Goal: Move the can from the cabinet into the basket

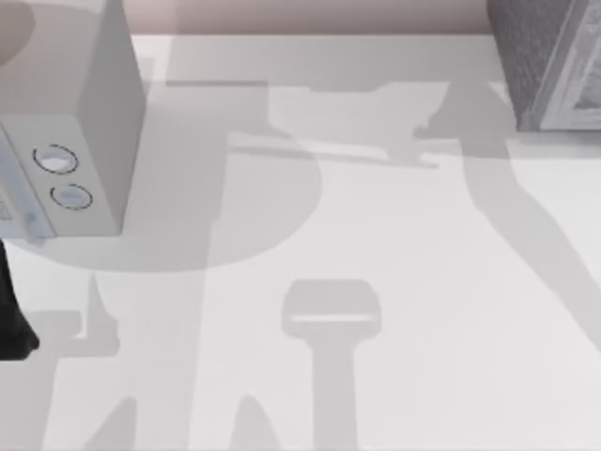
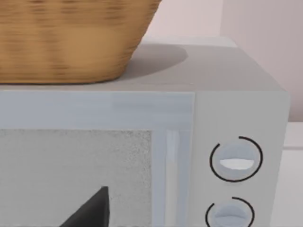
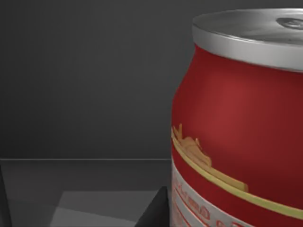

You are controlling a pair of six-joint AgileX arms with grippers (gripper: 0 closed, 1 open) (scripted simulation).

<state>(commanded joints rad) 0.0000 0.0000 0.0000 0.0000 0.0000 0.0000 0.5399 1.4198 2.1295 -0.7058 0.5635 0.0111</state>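
Note:
The red can [image 3: 236, 118], with a yellow label line and a silver top, stands upright inside the dark cabinet [image 3: 85, 80]. My right gripper [image 3: 80, 213] is inside the cabinet, closed on the can. One dark fingertip [image 3: 156, 210] is right beside the can, and the gap between the jaws holds it. From above, the cabinet [image 1: 531, 56] is a dark speckled box at the table's far right. The woven basket [image 2: 66, 42] sits on top of the pale box. My left arm [image 1: 11, 315] is at the table's left edge, and a dark part of its gripper [image 2: 92, 210] faces the pale box's front.
The pale grey box with two round dials [image 1: 80, 122] stands at the far left of the table. Arm shadows fall across the white tabletop [image 1: 394, 254].

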